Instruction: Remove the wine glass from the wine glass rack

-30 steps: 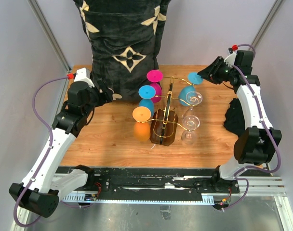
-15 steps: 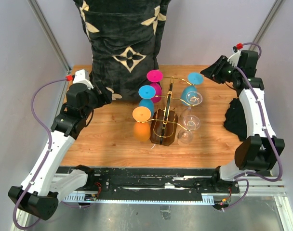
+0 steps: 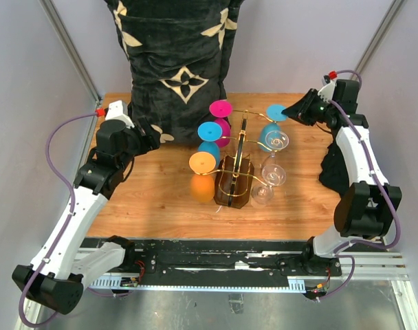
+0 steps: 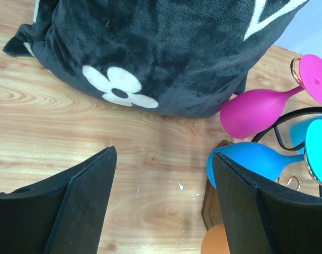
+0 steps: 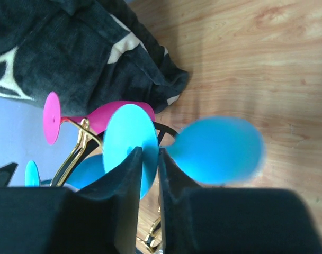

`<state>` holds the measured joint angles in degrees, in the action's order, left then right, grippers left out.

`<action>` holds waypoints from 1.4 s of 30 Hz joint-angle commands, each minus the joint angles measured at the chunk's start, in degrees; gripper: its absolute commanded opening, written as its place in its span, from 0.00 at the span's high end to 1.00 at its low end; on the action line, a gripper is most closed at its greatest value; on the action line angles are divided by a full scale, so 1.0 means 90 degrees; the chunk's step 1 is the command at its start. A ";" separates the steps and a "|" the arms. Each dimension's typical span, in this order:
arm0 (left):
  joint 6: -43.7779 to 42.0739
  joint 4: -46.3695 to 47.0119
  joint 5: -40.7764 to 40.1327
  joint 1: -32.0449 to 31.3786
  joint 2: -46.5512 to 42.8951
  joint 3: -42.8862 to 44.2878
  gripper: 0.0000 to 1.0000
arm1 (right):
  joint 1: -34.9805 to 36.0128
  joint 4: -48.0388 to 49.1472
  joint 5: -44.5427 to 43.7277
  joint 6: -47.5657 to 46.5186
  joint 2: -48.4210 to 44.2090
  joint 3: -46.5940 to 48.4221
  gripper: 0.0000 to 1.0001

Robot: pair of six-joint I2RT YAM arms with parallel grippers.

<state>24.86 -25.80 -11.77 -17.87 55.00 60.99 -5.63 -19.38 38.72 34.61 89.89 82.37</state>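
The wine glass rack (image 3: 234, 181) has gold wire arms on a dark brown wooden body and stands mid-table. Coloured and clear glasses hang from it upside down. My right gripper (image 3: 293, 112) is shut on the round foot of a blue wine glass (image 3: 267, 133) at the rack's far right arm. In the right wrist view both fingers (image 5: 130, 159) pinch that blue foot (image 5: 124, 140), and the blue bowl (image 5: 216, 151) is blurred beside them. My left gripper (image 3: 151, 134) is open and empty, left of the rack; its jaws stand wide apart (image 4: 163, 156) over bare wood.
Magenta (image 3: 221, 109), blue (image 3: 207, 130) and orange (image 3: 202, 163) glasses hang on the rack's left side, two clear glasses (image 3: 274, 141) on its right. A big black patterned cushion (image 3: 178, 62) stands at the back. A black cloth (image 3: 331, 168) lies at the right edge.
My right gripper has shifted slightly down and left onto the blue glass's foot. The lower clear glass has swayed a little. The left arm has barely moved.
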 commanded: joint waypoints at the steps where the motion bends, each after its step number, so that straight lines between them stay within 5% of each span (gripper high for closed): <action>1: 0.0003 0.0184 0.0056 -0.0029 0.0041 -0.0039 0.21 | -0.0048 0.0403 0.0459 0.0091 0.0059 -0.0119 0.93; 3: 0.0002 0.0167 0.0052 -0.0033 0.0027 -0.0039 0.21 | -0.0057 0.0422 0.0411 0.0104 -0.0020 -0.0116 0.99; 27: -0.0173 0.0069 -0.0134 -0.0029 -0.0129 -0.0094 0.20 | -0.0828 0.1594 0.0954 0.1137 -0.0607 -0.0658 0.99; 34: -0.0026 0.0192 0.0069 -0.0032 -0.0022 -0.0141 0.21 | -0.0390 0.2234 0.1556 0.1711 -0.0789 -0.1190 0.99; 42: -0.0119 0.0122 -0.0055 -0.0032 -0.0053 -0.0137 0.21 | 0.0175 0.2294 0.1591 0.1993 -0.0218 -0.0622 0.99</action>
<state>24.45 -25.82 -11.68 -17.87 54.96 60.07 -5.89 -0.84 50.54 50.28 85.67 73.43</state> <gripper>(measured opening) 0.796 0.020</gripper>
